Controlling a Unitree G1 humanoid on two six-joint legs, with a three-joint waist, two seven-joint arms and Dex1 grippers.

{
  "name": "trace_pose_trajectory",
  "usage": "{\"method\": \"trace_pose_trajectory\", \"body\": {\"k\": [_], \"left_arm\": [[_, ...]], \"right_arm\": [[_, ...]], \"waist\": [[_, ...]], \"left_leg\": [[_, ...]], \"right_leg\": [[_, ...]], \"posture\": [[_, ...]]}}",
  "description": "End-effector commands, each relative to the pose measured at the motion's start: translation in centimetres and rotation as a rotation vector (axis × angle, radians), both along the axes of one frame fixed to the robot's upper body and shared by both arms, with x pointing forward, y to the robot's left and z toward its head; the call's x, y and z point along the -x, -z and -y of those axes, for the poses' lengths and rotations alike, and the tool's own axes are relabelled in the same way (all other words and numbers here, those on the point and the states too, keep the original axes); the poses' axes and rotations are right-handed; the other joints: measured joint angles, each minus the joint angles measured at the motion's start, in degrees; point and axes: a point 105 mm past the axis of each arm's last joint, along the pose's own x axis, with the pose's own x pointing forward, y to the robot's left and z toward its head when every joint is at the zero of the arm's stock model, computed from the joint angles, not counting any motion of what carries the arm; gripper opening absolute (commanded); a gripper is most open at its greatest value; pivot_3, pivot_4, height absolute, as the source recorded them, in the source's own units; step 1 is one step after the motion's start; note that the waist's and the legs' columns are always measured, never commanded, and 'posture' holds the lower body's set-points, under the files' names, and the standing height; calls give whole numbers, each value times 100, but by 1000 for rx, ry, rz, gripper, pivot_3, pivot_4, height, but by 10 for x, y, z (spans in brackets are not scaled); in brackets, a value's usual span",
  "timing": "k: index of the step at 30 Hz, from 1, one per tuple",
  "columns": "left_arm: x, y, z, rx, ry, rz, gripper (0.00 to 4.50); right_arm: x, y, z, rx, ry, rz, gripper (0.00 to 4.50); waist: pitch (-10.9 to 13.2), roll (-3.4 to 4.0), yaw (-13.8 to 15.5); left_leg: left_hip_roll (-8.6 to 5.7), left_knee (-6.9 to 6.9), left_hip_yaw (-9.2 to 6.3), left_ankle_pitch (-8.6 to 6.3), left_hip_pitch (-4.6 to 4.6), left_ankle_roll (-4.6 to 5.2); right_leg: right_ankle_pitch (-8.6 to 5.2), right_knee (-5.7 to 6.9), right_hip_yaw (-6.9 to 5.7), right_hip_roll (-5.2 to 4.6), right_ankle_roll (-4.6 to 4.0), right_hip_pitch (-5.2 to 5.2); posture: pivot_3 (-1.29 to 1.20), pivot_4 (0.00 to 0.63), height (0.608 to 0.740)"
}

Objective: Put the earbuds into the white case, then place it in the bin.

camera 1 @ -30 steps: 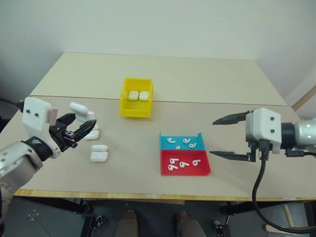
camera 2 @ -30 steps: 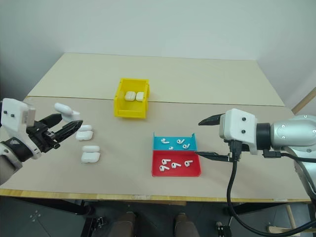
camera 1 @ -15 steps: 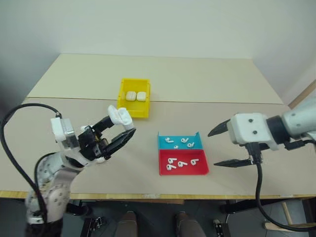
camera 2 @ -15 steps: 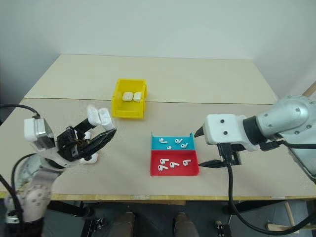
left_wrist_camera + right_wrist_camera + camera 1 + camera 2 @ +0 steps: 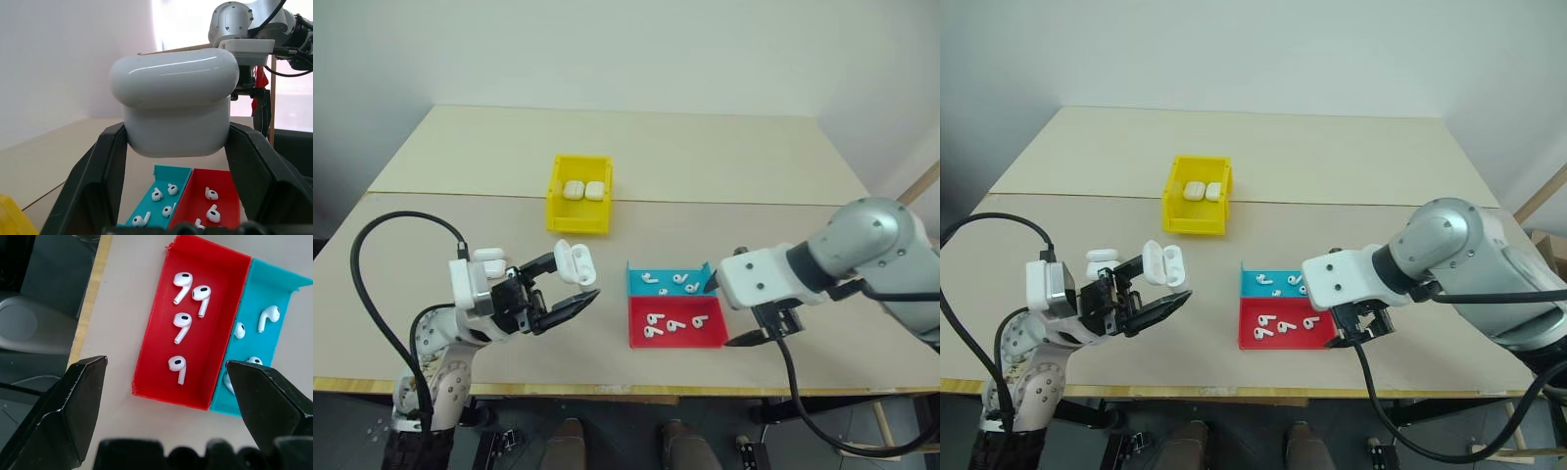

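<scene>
You've swung the left gripper [image 5: 570, 287], clenched on the white case [image 5: 574, 261], over beside the red tray [image 5: 195, 328]; right gripper [image 5: 166, 396] dropped over its earbuds [image 5: 182, 326], jaws spread, ready to pick.

Bare table [image 5: 607, 269] between held white case [image 5: 574, 262] and blue tray [image 5: 671, 281]; bin [image 5: 580, 193] behind.
</scene>
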Motion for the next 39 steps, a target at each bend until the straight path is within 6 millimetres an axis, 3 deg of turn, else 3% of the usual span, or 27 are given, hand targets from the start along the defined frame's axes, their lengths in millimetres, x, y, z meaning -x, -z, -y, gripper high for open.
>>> {"method": "trace_pose_trajectory", "body": {"k": [1, 2, 18, 21, 39], "left_arm": [[3, 2, 0, -13, -1, 32, 2747], [4, 3, 0, -18, 3, 35, 2747], [5, 9, -1, -68, 33, 36, 2747], [4, 8, -1, -71, 20, 36, 2747], [7, 10, -2, -86, -15, 43, 2747]], "right_arm": [[0, 0, -7, 37, -45, 42, 3647], [-1, 2, -8, 40, -50, 44, 3287], [-15, 30, -20, 122, -124, 73, 3287], [-19, 33, -24, 122, -136, 76, 2741], [-46, 55, -22, 225, -163, 129, 2741]], "waist": [[0, 0, -1], [0, 0, -1], [0, 1, -6], [0, 1, -7], [0, 1, -12]], "left_leg": [[0, 0, 0, 0, 0, 0], [0, 0, 0, 0, 1, 0], [2, 1, -2, 0, 1, 0], [2, 1, -2, 0, 2, 0], [2, 0, -4, 0, 3, 0]], "right_leg": [[0, 1, 0, 0, 0, -1], [0, 3, 0, 1, 0, -1], [0, 3, -4, 2, 0, 0], [0, 3, -4, 2, -1, 0], [1, 5, -6, 3, -2, 0]], "posture": [[0, 150, 740], [0, 150, 740], [0, 150, 740], [0, 150, 740], [0, 150, 740]]}}
